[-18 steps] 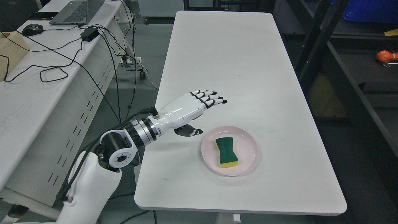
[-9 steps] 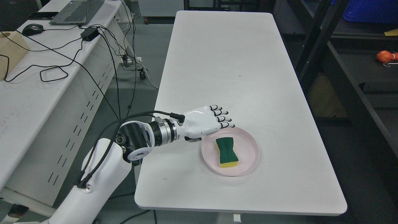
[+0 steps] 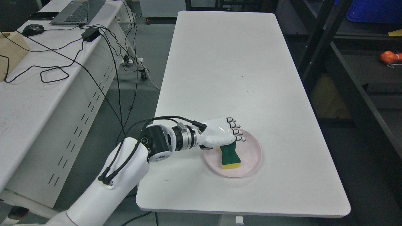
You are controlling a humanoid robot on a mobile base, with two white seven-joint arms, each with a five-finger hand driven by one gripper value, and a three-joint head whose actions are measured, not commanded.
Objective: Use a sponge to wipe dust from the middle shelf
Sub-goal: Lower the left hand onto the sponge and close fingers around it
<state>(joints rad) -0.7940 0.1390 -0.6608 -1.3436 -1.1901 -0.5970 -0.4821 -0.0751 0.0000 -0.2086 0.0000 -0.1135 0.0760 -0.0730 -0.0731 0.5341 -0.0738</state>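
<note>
A green and yellow sponge lies in a pink plate on the white table, near its front edge. My left hand reaches in from the lower left and sits, back upward, right over the sponge's far end, covering it. The underside of the hand is hidden, so I cannot see whether it grips the sponge. The sponge still rests in the plate. The right arm is out of view.
A dark metal shelf rack stands along the table's right side, with an orange object on one level. A desk with cables, a laptop and a mouse stands to the left.
My left hand has swung right and down toward the plate, turning palm down, and now covers the sponge's far end. The sponge and plate have not moved.
</note>
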